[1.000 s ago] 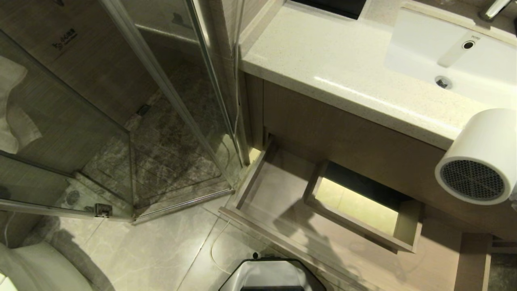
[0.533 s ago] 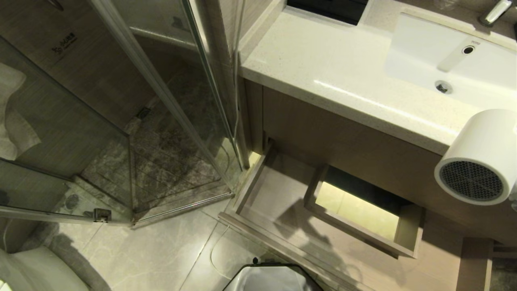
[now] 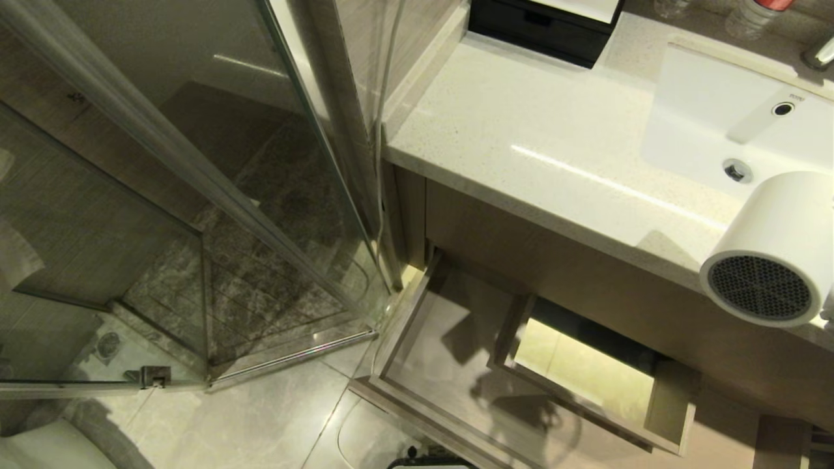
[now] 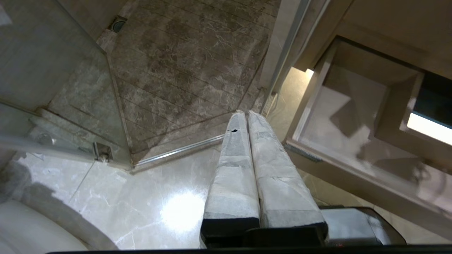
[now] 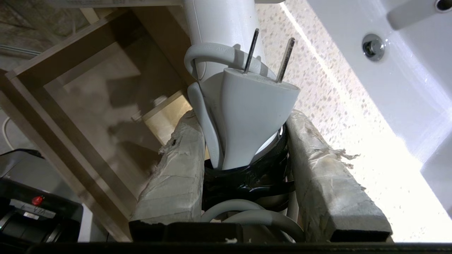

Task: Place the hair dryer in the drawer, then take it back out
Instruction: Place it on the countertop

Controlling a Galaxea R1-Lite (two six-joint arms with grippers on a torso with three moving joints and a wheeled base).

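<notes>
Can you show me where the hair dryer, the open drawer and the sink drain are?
hair dryer (image 3: 759, 286): head view, on its dark mesh grille.
drawer (image 3: 430, 365): head view, on its bare floor.
sink drain (image 3: 737, 170): head view, on the metal ring.

I'm seeing my left hand (image 4: 243, 114) wearing two long tapering fingers (image 4: 233, 169) wrapped in pale grey tape, black at their bases. My right hand (image 5: 243, 120) is showing frayed, peeling tape on its fingers (image 5: 325, 176), above a black mount.
</notes>
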